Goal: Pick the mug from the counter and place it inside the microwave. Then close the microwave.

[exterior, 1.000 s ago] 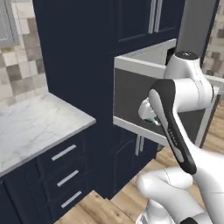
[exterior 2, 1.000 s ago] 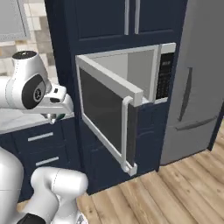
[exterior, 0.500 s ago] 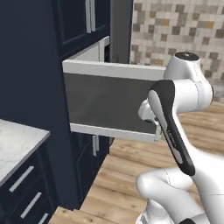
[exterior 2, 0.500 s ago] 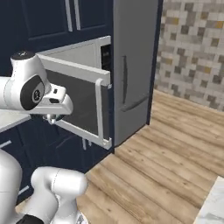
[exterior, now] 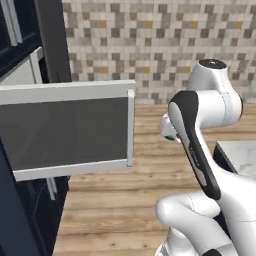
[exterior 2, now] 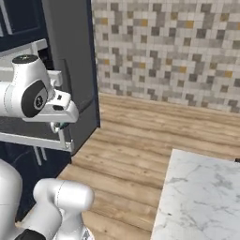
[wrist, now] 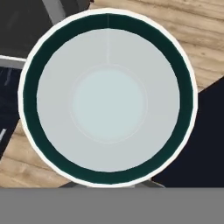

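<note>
- the mug (wrist: 107,98) sits right at the hand camera, seen straight down its mouth: white outer rim, dark green band inside, pale floor.
- the gripper (exterior: 171,131) is closed tight with the mug held in its jaws — the fingers themselves are hidden behind the mug, and in the left base view just a green-edged sliver shows at the hand.
- the gripper is carried in mid-air over the wood floor (exterior 2: 140,136), just beside the free edge of the microwave door (exterior: 65,129).
- the microwave door stands swung open, dark glass in a silver-grey frame, level with the hand; in the right base view the hand (exterior 2: 60,121) overlaps the door's free side.
- a marble counter (exterior 2: 201,197) lies to the robot's right, well apart from the mug.
- farthest back — a mosaic tile wall (exterior: 150,40) and a tall dark panel (exterior 2: 70,61) beside the microwave.
</note>
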